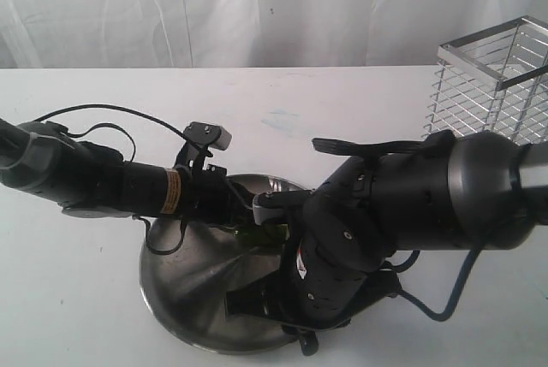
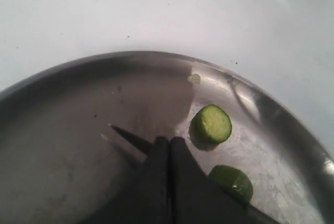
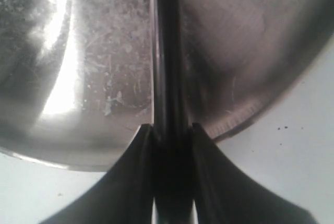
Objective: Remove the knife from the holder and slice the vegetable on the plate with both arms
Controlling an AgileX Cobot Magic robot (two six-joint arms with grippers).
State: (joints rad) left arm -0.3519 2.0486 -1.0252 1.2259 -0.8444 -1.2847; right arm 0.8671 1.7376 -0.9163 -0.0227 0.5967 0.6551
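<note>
Wrist views: your right gripper (image 3: 170, 128) clamps the knife (image 3: 168, 51) over the plate (image 3: 94, 78); slices (image 2: 211, 124) lie cut; left gripper (image 2: 169, 141) jaws together.

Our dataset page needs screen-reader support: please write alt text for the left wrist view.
The left gripper, fingers closed, sits over a metal plate, the dark pointed tip of the knife showing beside it. A round green slice and another green piece lie on the plate; white table beyond.
</note>
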